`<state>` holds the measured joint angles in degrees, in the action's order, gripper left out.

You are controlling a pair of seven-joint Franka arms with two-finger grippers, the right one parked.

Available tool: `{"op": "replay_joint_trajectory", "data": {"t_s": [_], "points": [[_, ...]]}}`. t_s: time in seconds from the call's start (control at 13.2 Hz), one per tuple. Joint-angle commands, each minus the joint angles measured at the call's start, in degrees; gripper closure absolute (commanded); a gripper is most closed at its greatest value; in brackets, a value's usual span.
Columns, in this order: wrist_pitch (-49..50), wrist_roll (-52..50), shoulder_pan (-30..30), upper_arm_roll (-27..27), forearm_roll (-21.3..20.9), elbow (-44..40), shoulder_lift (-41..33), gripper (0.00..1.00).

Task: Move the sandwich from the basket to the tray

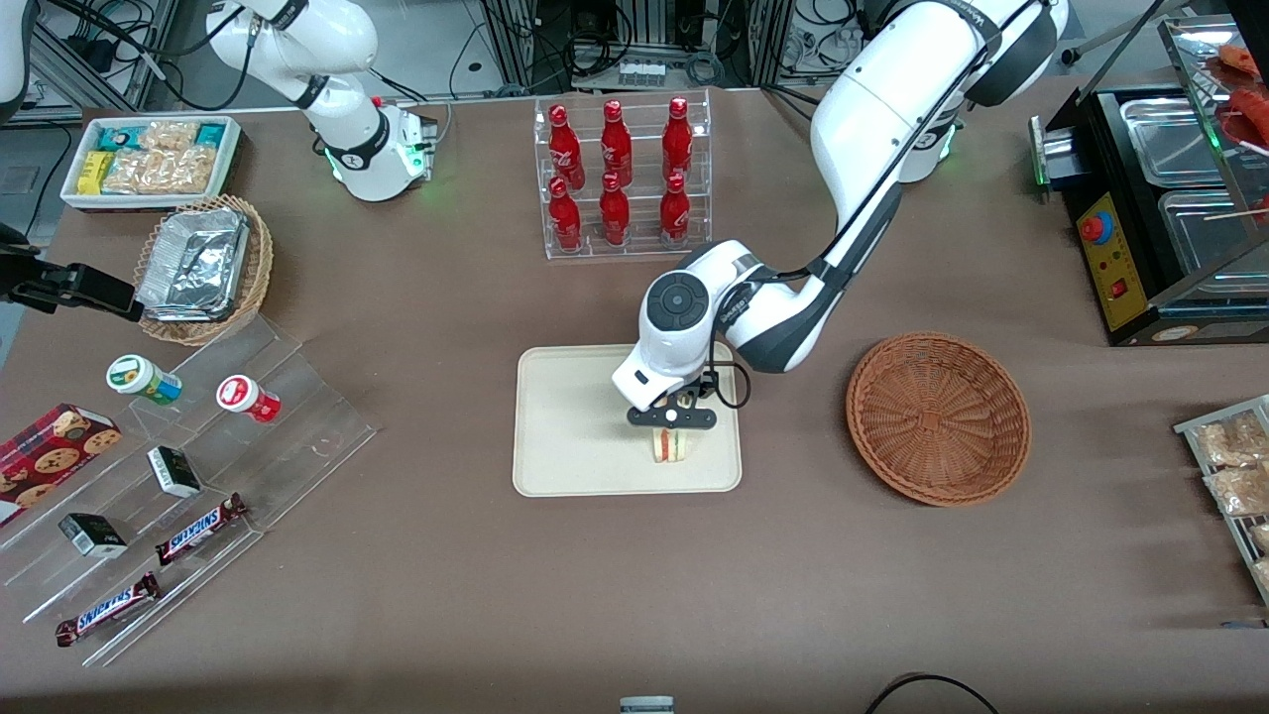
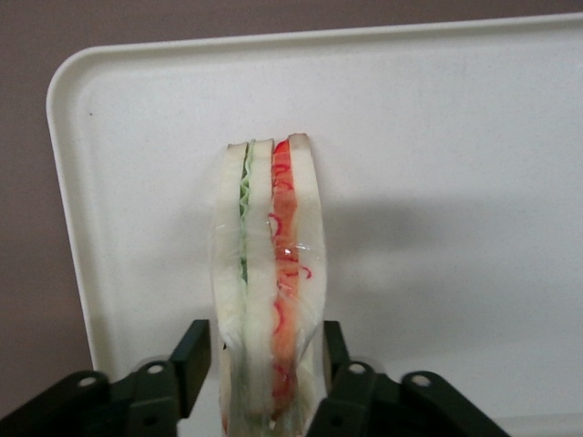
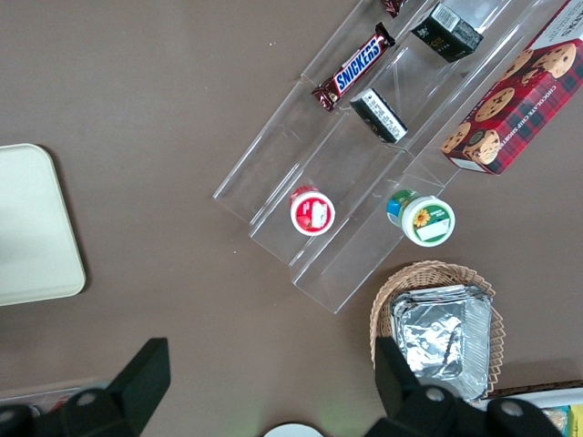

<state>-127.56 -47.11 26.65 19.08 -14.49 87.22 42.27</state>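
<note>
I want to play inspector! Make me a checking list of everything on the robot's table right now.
Surface: brown table, no spills seen.
Job's things: sandwich stands on edge on the tray; reddish-brown basket is empty.
Clutter: rack of red bottles; tan basket of foil containers; white bin of snacks; clear stepped stand with chocolate bars and small cups; cookie box.
Grippers: gripper is low over the tray, fingers at both sides of the sandwich.
Cables: black cable loops by the wrist.
Surroundings: black machine with metal pans.
</note>
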Motion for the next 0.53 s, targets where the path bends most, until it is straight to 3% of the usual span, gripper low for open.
{"op": "replay_joint_trajectory", "data": {"t_s": [0.0, 0.45], "points": [[2.8, -1.2, 0.5, -0.4, -0.4, -3.0, -0.3, 0.0], [15.3, -1.3, -4.1, -0.2, 4.1, -10.1, -3.6, 0.0]]}}
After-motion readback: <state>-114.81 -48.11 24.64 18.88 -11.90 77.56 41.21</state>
